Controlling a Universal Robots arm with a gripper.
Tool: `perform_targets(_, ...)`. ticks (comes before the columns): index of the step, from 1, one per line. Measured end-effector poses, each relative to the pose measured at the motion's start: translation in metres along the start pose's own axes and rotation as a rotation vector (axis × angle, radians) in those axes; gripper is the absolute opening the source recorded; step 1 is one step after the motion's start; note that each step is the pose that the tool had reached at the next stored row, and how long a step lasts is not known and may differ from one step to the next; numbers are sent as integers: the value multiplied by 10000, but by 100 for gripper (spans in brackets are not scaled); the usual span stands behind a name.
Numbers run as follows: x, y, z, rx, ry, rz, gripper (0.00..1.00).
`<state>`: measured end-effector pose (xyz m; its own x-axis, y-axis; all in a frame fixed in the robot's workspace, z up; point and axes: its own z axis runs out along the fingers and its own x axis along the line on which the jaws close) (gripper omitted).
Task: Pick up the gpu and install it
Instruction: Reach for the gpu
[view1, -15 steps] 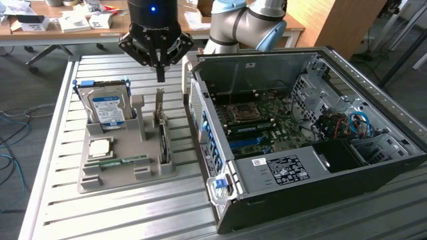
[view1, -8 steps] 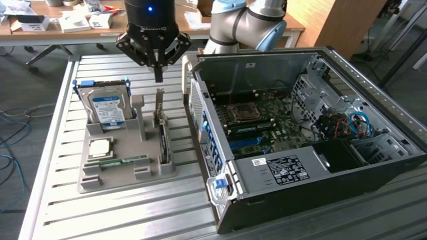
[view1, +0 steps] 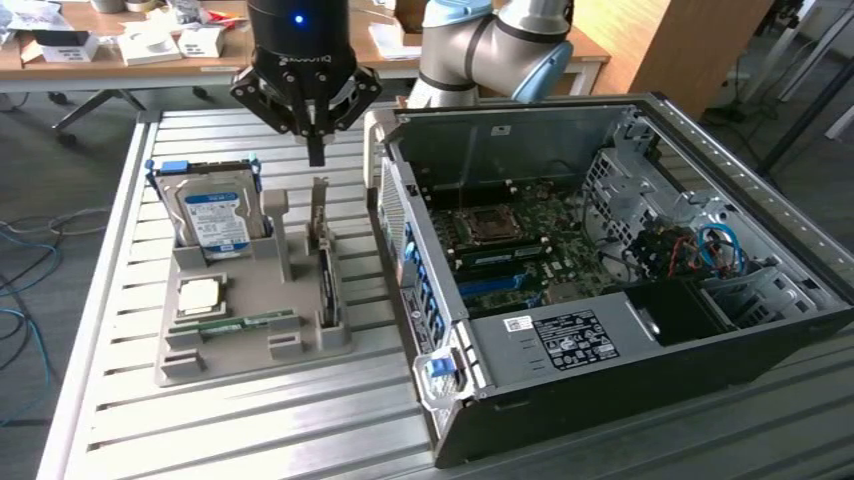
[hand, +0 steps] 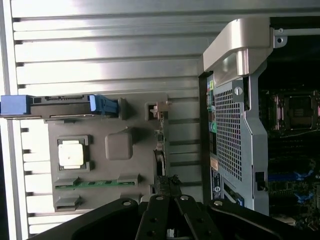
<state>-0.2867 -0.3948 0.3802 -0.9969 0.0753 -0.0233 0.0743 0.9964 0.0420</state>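
Black claw (view1: 316, 155), pressed together, hung above the gpu (view1: 323, 255) standing on edge in a grey tray (view1: 220, 352) on the slatted counter (view1: 114, 405), beside the open case (view1: 567, 340).

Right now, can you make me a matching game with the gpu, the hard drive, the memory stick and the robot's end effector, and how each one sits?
Things:
1. gpu
2. hard drive
3. memory stick
4. end effector

Descriptions:
A. green, lying flat
B. shut, up above the grey holder
C. standing on its thin edge, closest to the computer case
D. standing upright, blue label

Pairs: 1-C, 2-D, 3-A, 4-B
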Motion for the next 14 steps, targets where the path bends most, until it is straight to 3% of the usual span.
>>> perform_targets(14,11,-195,-8,8,-1,-1,11)
